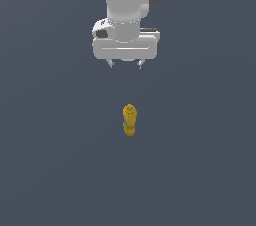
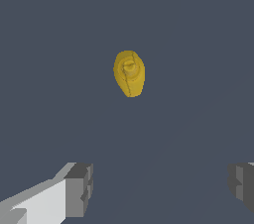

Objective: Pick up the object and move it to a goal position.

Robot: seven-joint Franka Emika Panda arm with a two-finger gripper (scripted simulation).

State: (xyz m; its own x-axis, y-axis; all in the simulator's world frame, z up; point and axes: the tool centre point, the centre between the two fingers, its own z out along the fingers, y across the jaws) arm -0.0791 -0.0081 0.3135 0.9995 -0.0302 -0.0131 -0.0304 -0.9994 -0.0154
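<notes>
The object, a small mustard-yellow bottle [image 1: 129,119], stands on the dark grey floor with its knobby cap end up and a faint bluish mark on its side. In the wrist view the bottle [image 2: 129,73] shows from above, cap towards the camera. My gripper [image 1: 126,64] hangs well above the bottle, apart from it. Its jaws are open and empty, wider than the bottle. In the wrist view the two fingertips [image 2: 78,190] stand wide apart with the gripper [image 2: 161,186] holding nothing.
A flat dark grey surface [image 1: 200,170] fills both views. No other object shows.
</notes>
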